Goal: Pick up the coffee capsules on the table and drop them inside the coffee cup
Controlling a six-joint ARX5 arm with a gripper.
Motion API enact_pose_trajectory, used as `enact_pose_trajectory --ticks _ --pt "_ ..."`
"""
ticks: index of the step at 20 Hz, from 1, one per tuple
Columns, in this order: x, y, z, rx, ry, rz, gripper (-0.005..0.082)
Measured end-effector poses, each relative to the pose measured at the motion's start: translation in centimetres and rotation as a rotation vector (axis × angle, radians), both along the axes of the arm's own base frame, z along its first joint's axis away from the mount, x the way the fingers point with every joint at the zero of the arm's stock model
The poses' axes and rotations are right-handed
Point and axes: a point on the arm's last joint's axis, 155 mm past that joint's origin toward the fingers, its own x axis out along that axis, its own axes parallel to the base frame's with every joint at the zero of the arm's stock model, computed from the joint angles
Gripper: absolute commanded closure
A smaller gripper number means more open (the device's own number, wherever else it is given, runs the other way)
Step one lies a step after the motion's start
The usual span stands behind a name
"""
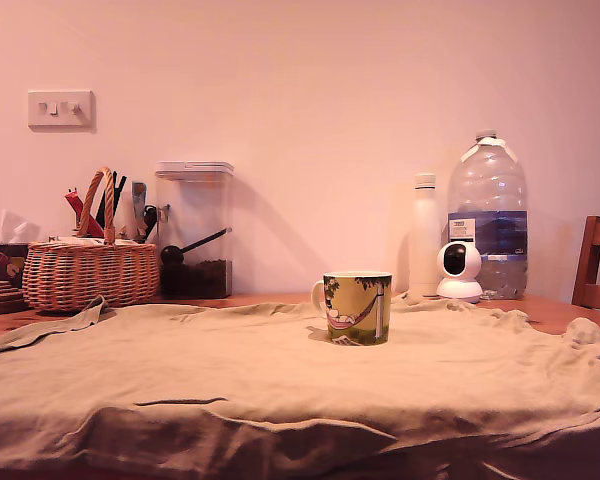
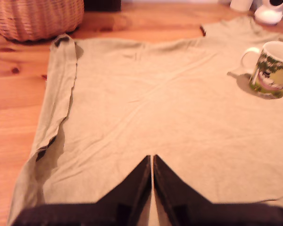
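In the exterior view the coffee cup (image 1: 358, 308) stands upright on an olive cloth (image 1: 280, 380) spread over the wooden worktop (image 1: 550, 310), with a wicker basket (image 1: 90, 272), a white bottle (image 1: 424, 236) and a large water jug (image 1: 488, 215) behind it. No coffee capsules show, and the arm is out of sight.

In the wrist view the pincer (image 2: 152, 162) is closed on nothing, above bare cloth, well apart from the cup. No capsules show here either. Such pods are probably light and thin-walled; a gentle grip across the body under the rim seems safest.
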Motion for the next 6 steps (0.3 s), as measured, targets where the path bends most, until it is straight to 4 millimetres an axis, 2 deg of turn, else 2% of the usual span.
enact_pose_trajectory --ticks 6 --pt "-1.7 0.2 0.0 -0.006 -0.002 0.002 0.0793"
